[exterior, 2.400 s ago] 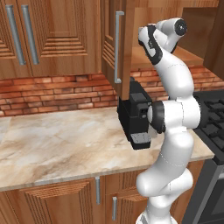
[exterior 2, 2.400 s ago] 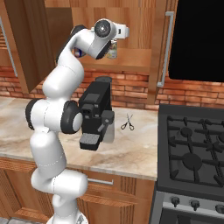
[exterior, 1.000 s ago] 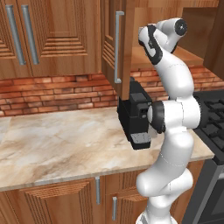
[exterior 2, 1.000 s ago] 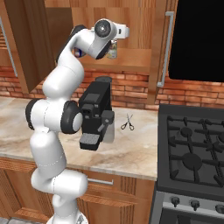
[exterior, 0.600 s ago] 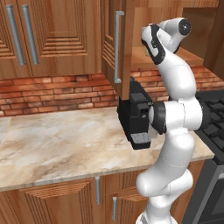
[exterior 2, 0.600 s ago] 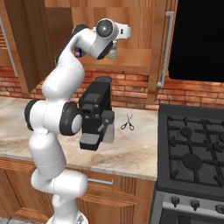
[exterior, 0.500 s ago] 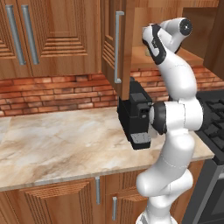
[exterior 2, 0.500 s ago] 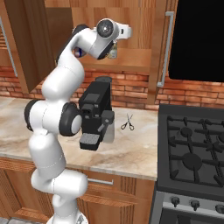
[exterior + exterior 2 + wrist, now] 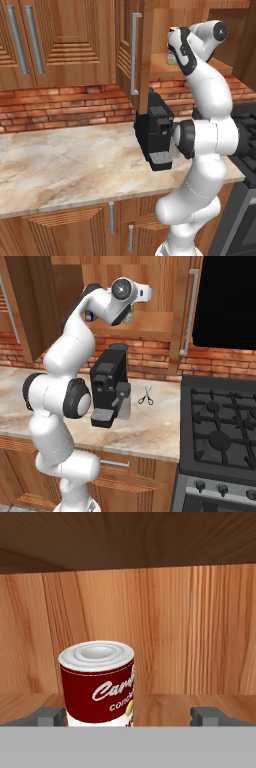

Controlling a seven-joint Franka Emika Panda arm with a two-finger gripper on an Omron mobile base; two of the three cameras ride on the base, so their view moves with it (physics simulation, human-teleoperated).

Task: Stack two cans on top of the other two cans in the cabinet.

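A white can with a red top band stands upright in the cabinet against its wooden back wall. My gripper is open around it: the left fingertip sits close to the can and the right one stands well clear. The can's base is hidden. In the left base view the hand reaches into the open cabinet, past its single bar handle, with a small pale tin beside it. In the right base view a blue can peeks from behind the arm on the shelf.
A black coffee machine stands on the marble counter under the cabinet, close to the arm. Scissors lie beside it, and a stove is at the right. A wall cabinet with two bar handles hangs at the left.
The wrist has drawn back slightly from the cabinet. The cans and the counter things have not moved.
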